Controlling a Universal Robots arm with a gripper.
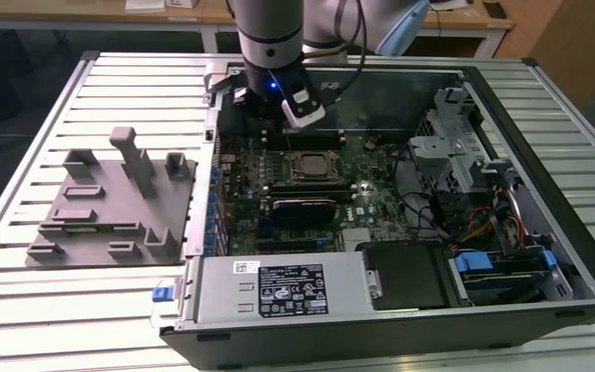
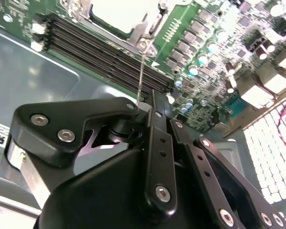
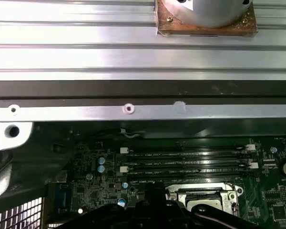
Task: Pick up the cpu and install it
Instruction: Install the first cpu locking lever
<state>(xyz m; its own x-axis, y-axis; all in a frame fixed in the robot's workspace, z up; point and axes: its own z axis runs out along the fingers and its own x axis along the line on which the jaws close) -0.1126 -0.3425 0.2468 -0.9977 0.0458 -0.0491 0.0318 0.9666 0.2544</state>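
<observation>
The gripper [image 1: 282, 124] hovers by the case's far edge, grip state unclear. The cpu [image 1: 311, 164] sits mid-board in its socket [image 1: 311, 177]. Risk: dropping crooked could snag the 1 thin lever [image 2: 141, 76].

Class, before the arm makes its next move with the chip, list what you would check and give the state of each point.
1. Chip sits in the socket: ok.
2. Socket frame clamped over the chip: cannot tell.
3. Thin lever locked down: not ok, it seems raised toward the gripper.
4. Gripper clear of the memory slots: cannot tell, it hangs close above them.
5. Case open, board reachable from above: ok.
</observation>
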